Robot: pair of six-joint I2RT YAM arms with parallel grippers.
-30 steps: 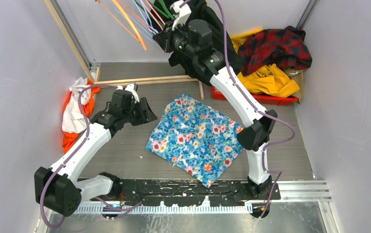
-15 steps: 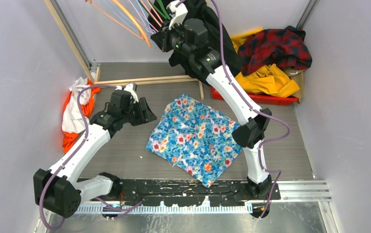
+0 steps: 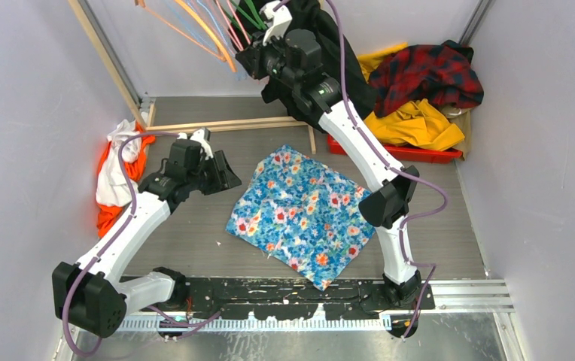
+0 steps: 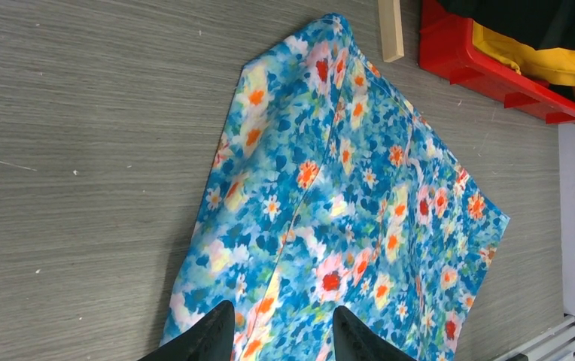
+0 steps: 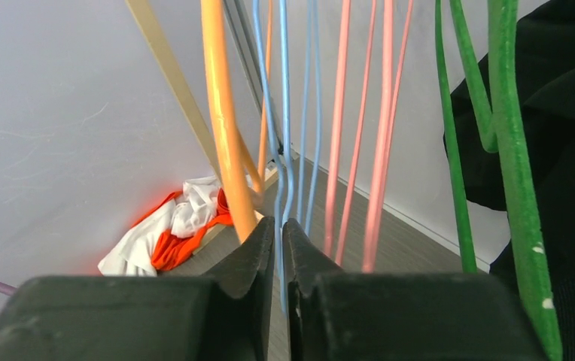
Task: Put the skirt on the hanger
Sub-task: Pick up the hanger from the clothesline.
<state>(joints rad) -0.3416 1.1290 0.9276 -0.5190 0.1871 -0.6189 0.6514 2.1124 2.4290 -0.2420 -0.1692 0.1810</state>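
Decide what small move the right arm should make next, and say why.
Probably open the right claw where it is, ready to take hold of the blue hanger. The claw is shut with nothing in it, while the skirt lies flat with no hanger near it and the left claw hovers open over its edge.
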